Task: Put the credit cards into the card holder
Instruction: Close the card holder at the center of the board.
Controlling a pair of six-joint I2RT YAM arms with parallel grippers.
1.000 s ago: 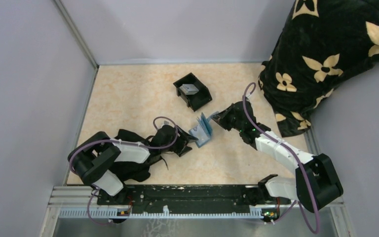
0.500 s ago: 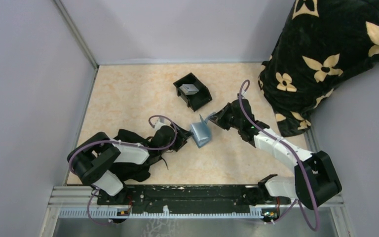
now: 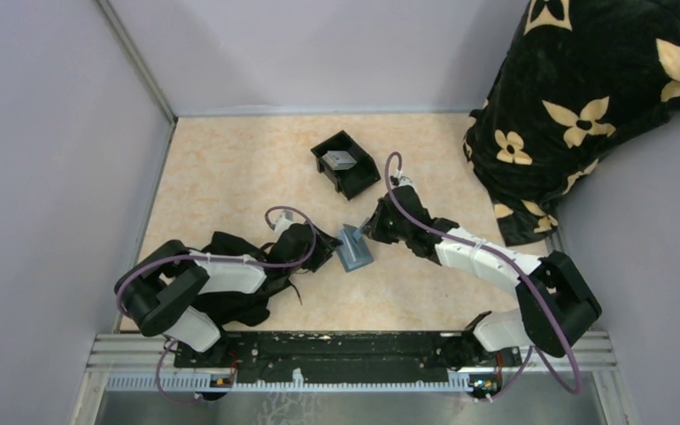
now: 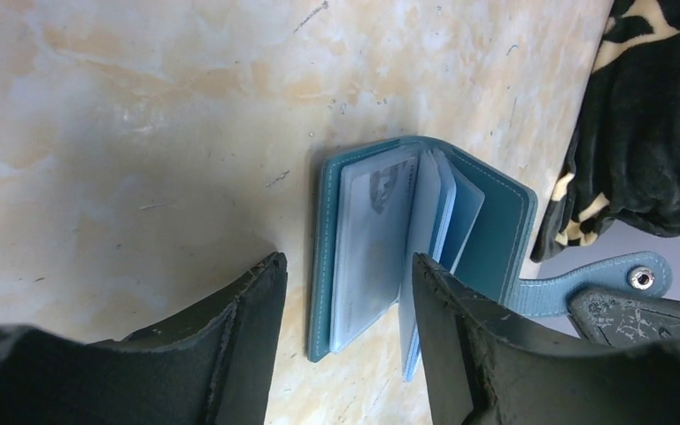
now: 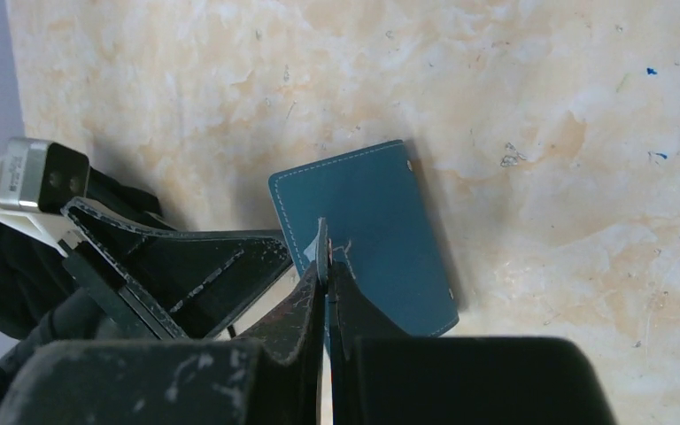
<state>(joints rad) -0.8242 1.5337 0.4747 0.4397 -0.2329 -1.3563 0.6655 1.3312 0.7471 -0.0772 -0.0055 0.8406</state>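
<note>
Wallet swung down between my two claws

My right claw, pinched shut on the strap, has carried the wallet leftward, so it now lies low on the tabletop, pages part open, instead of standing fanned. My left claw is open but narrowing astride its lower edge. The grey card sits in the black tray, so I judge no card is on its way in yet

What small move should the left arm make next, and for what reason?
Probably close the left tool on the open, flat teal-blue stitched card holder: its fingers straddle the holder's near edge, while the shut right tool pinches its snap strap.
</note>
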